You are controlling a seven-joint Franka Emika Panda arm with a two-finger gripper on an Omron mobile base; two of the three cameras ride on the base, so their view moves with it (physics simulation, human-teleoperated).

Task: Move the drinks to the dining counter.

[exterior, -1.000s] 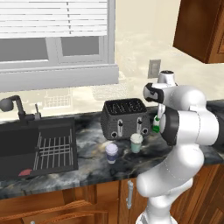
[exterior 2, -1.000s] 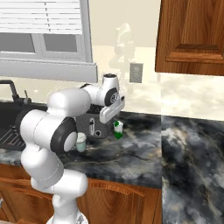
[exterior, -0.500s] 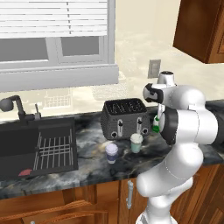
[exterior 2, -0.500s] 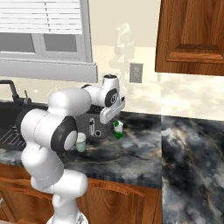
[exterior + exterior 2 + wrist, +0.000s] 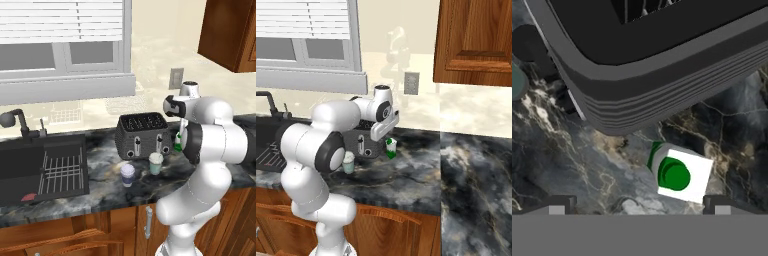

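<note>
Drinks: your green bottle [image 5: 677, 174] is standing beside the toaster [image 5: 142, 135] near the counter's [image 5: 421, 175] back edge, your gripper [image 5: 637, 202] hovering wide open, empty.

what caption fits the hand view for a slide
Open gripper above the small green bottle standing on the black marble counter beside the dark grey toaster.

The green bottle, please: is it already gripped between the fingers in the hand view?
No, the green bottle stands free on the marble below the open gripper.
</note>
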